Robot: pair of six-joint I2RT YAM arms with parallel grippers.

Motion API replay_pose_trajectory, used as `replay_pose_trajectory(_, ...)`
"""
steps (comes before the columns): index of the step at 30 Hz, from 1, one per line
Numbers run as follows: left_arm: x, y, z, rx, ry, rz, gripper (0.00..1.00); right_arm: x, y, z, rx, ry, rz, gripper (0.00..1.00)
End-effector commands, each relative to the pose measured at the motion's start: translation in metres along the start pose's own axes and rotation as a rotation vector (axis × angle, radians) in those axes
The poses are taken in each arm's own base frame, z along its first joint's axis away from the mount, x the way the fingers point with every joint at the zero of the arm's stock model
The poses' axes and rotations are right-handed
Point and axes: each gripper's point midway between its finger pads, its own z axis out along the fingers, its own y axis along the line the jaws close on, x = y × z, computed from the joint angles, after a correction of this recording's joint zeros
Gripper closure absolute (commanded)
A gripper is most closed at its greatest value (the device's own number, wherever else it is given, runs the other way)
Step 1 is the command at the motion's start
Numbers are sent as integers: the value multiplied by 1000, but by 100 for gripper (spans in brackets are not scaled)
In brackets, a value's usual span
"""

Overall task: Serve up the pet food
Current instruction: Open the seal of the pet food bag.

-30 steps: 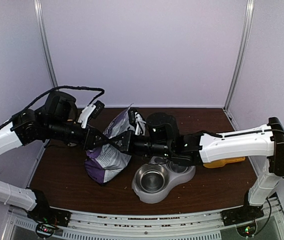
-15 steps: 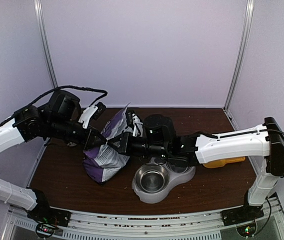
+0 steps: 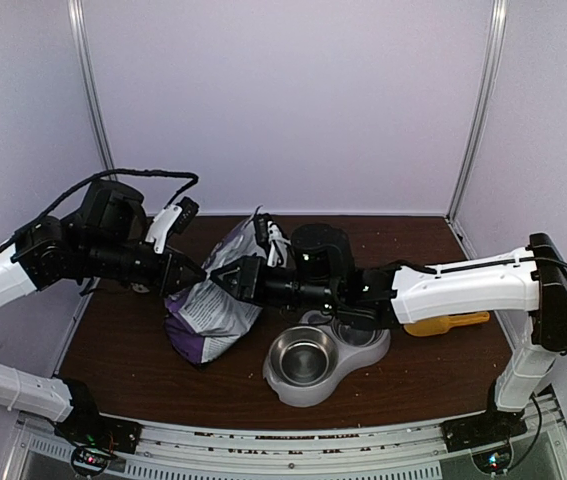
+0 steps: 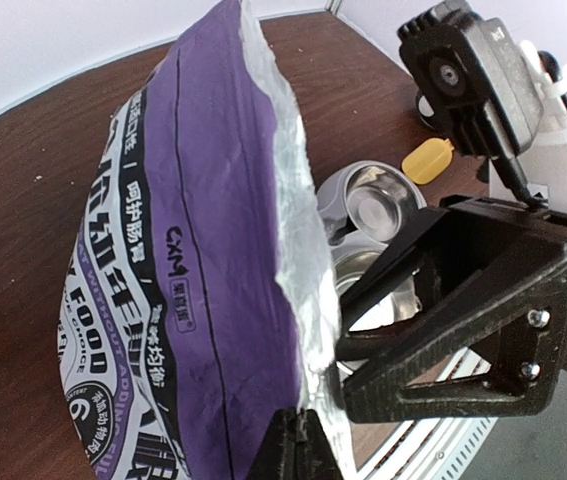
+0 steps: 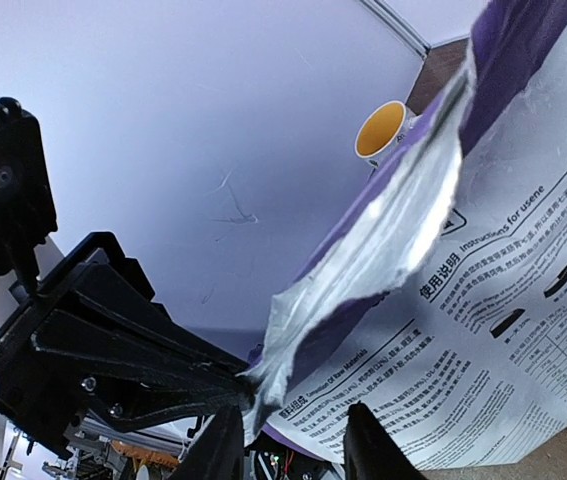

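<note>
Two steel bowls in one pale plastic feeder (image 3: 313,365) sit nearest, unfilled. Beyond, the left gripper (image 3: 195,272) and right gripper (image 3: 233,280) each pinch the purple-and-white foil bag (image 3: 213,310) at its torn mouth, apparently to spread it. Kibble is not visible, presumably inside.

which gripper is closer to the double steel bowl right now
Right. The right gripper is at the bag top, its arm reaching across just behind the double bowl. The left gripper pinches the bag from the far left side.
</note>
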Motion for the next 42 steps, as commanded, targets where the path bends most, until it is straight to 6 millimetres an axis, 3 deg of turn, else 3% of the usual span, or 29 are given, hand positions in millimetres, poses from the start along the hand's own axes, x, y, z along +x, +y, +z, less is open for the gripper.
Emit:
replay_pose_trajectory(1,-3,6,1,-18,-27,-20,100,-18,24,-12,-76,-43,6,66)
replay_pose_trajectory(6,-3,4,3,-7,-25,-27,100,-21,26,-8,-76,-46,2,66)
replay_pose_trajectory(11,-2,4,3,-4,-26,-30,100,-18,23,-2,-69,-36,6,77)
replay_pose_trajectory(25,-1,1,2,15,-35,-31,100,-13,13,12,-36,-17,3,87)
replay_pose_trajectory(42,2,21,4,-54,-44,-132,100,-6,6,9,-41,-13,14,87)
